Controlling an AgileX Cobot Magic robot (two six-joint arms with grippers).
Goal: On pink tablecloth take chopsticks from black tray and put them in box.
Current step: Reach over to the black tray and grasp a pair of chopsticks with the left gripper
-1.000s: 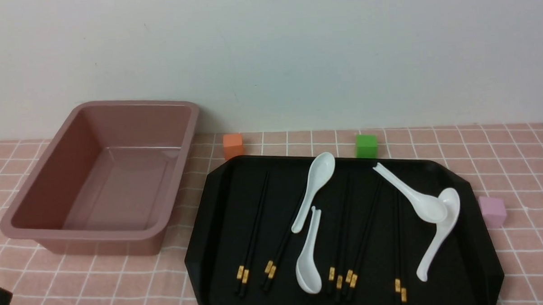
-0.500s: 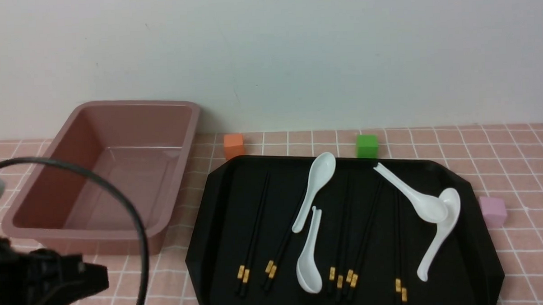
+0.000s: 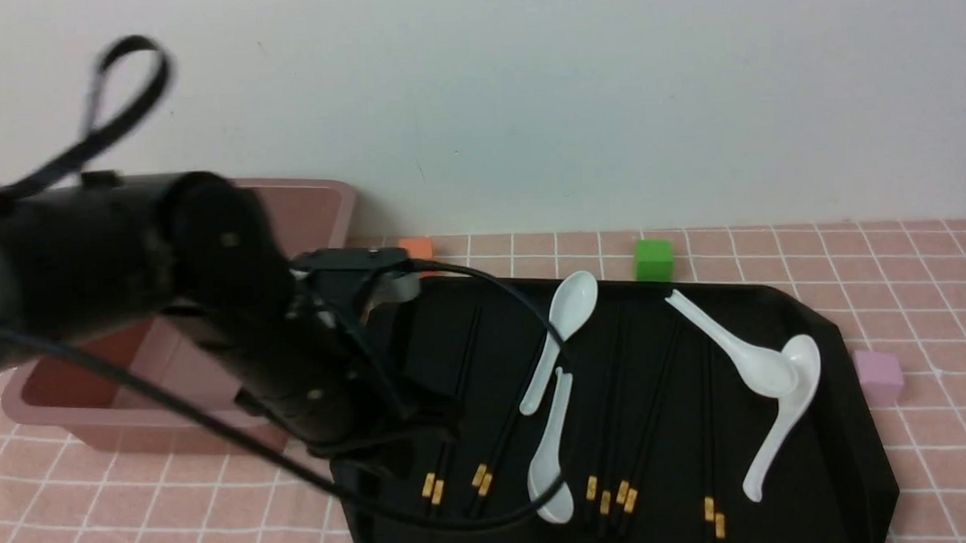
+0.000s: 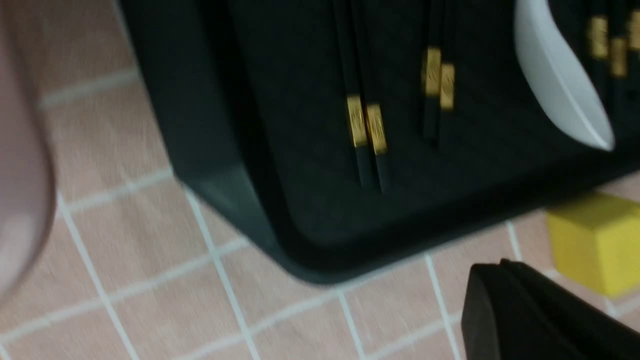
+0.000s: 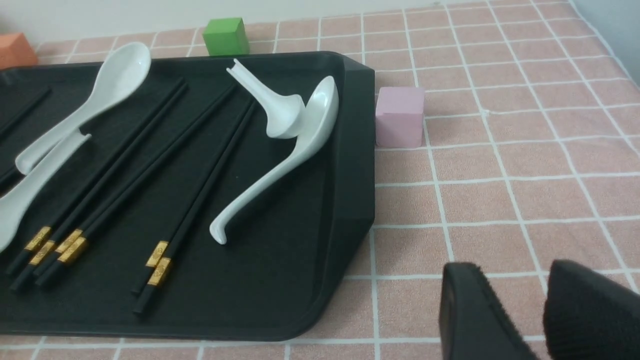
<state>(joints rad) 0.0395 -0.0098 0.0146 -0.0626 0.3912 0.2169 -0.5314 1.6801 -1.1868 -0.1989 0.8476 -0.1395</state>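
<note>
Front view, 12 = far side. Chopsticks (image 3: 654,414): 5 prs, all on black tray (image 3: 781,526), gold bands twd 6. Prs lie roughly 12-to-6, tilted in varying amts. 4 white spoons share tray: one (image 3: 572,304) at approx 11 from tray ctr, lying across 2nd pr from L; one (image 3: 548,470) at approx 7; two (image 3: 764,370) (image 3: 789,405) overlapping at approx 2.

Just outside tray: orange cube (image 3: 416,246) at 11, partly hidden; green cube (image 3: 654,261) at 12; pink cube (image 3: 879,377) at 3. Yellow cube (image 4: 595,240) beside tray in L wrist view.

Box (image 3: 336,204) at approx 10 from tray, on pink cloth (image 3: 925,288), partly behind L arm (image 3: 251,296). L arm reaches in from 9, blurred, across tray's 9 side.

L gripper (image 4: 500,267): fingers tog., nothing seen held. R gripper (image 5: 515,267): fingers apart, nothing btwn.
</note>
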